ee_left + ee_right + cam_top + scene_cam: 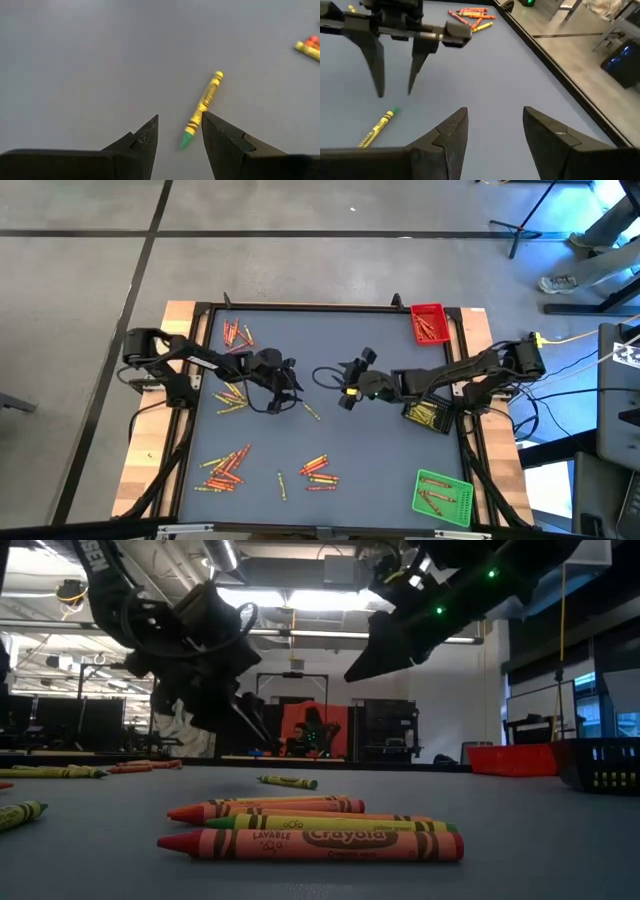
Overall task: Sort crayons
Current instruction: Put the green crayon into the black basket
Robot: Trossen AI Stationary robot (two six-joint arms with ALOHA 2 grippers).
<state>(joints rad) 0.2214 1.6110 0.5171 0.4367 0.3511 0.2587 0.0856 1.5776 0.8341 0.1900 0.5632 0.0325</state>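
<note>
While the grey worktop (330, 430) carries crayons (225, 466) in scattered heaps, a single yellow crayon (202, 107) lies just before the left hand (180, 132), which is released. The right hand (495, 130) hovers nearby, also released and empty, and a concrete floor (300, 270) surrounds the worktop.

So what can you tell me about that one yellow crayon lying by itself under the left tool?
The lone crayon is a thin stick in a yellow paper wrapper with dark print, and its exposed tip looks green. It lies flat on the grey table, alone, away from the crayon piles, near the middle. The left tool hangs just above it, fingers apart, nothing between them and not touching it. The right tool, also open and empty, faces it from the other side.
</note>
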